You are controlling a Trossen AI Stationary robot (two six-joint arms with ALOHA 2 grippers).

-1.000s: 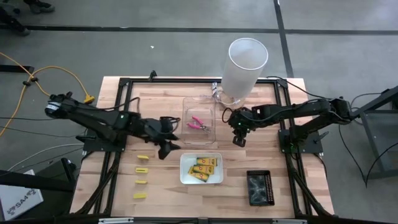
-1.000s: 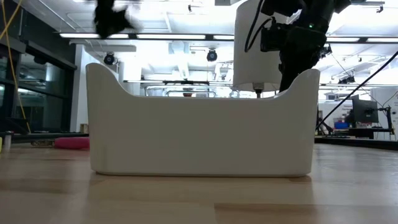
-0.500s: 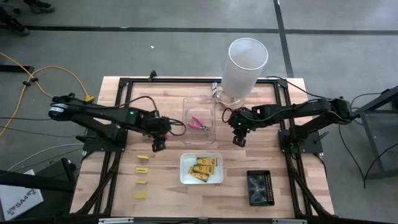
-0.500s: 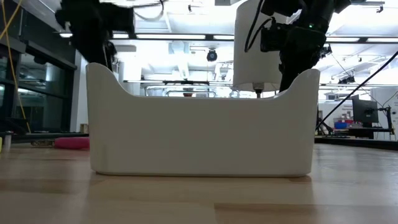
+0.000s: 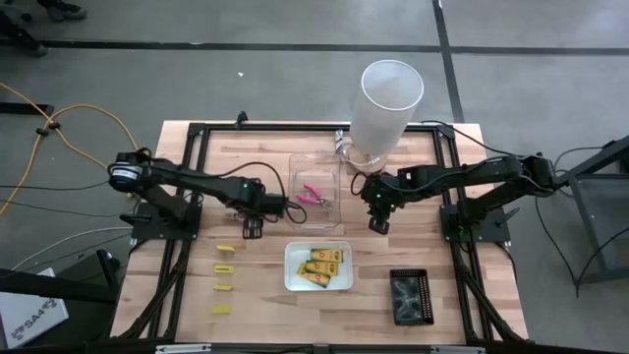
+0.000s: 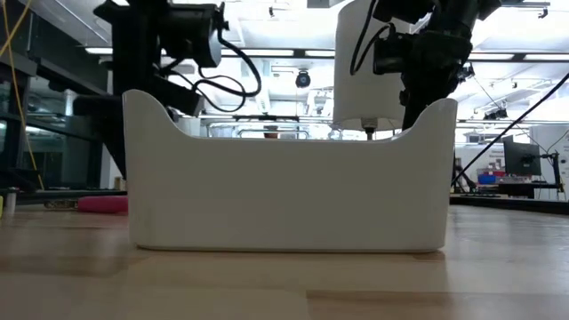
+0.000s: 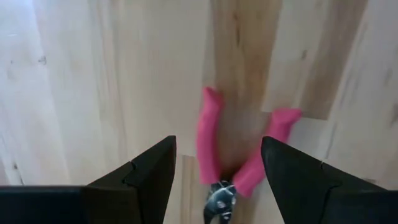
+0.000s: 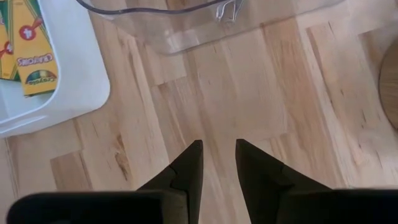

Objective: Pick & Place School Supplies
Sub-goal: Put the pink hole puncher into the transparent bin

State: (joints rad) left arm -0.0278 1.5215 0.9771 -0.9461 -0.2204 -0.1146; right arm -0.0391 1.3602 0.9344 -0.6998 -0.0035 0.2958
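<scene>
The left arm reaches low across the tabletop (image 5: 265, 157), its left pincer (image 7: 217, 171) spread wide above pink-handled pliers (image 7: 239, 158) lying flat. The right pincer (image 8: 219, 163), fingers slightly apart and pinching nothing, hangs beside the clear tray (image 5: 316, 202).

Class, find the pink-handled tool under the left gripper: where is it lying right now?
In the left wrist view the pink-handled tool lies in the clear tray between the open left gripper's fingers; the high view places that gripper left of the clear tray.
</scene>
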